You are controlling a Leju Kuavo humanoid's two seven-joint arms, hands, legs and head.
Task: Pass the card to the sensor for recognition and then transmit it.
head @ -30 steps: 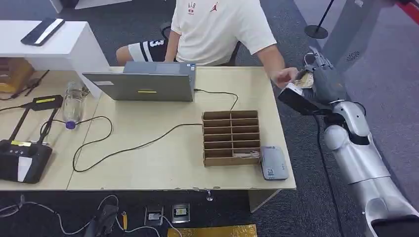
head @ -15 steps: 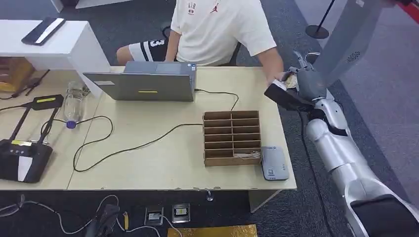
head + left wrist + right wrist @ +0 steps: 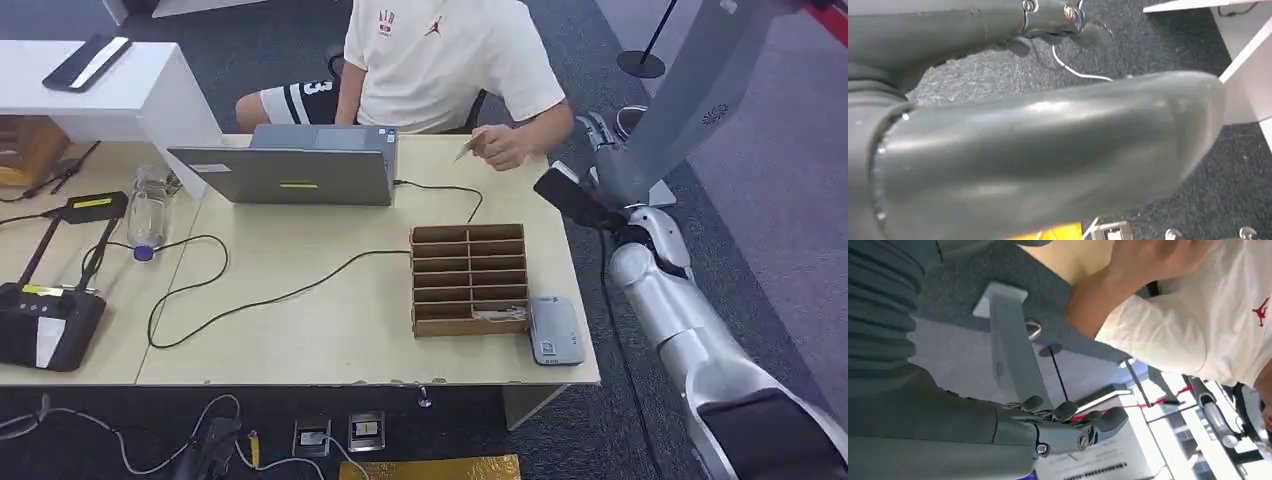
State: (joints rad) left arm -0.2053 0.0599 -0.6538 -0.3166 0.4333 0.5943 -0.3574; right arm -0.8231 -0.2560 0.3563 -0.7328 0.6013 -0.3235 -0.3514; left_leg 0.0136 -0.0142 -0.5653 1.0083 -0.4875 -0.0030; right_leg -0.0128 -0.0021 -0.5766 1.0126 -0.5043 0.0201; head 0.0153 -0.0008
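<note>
You have, largest first: a pale wood-grain table (image 3: 330, 330) across the frame's middle, matte and rectangular. At upper centre sits a person (image 3: 440, 55) in a cream T-shirt. The robot's right arm rises from the lower right, silver and smooth-shelled; its right hand (image 3: 600, 150), grey and ribbed at the wrist, stands off the table's right edge at centre right, fingers spread and grasping nothing. In the right wrist view you see those fingers (image 3: 1068, 412) apart, bare. A grey laptop (image 3: 290, 170), lid up, stands at upper centre-left. A brown cardboard slotted rack (image 3: 468, 278) lies right of centre; touching its lower right corner is the sensor (image 3: 555, 330), a flat grey rounded slab. A black cable (image 3: 260, 295) curls over the tabletop. A clear plastic bottle (image 3: 148, 210) lies at left. The card (image 3: 466, 148), small, thin and tan, is pinched in the person's hand (image 3: 505, 148) above the table's far edge, upper centre. The left hand (image 3: 1048, 165) is a blurred grey mass; you cannot tell its state.
</note>
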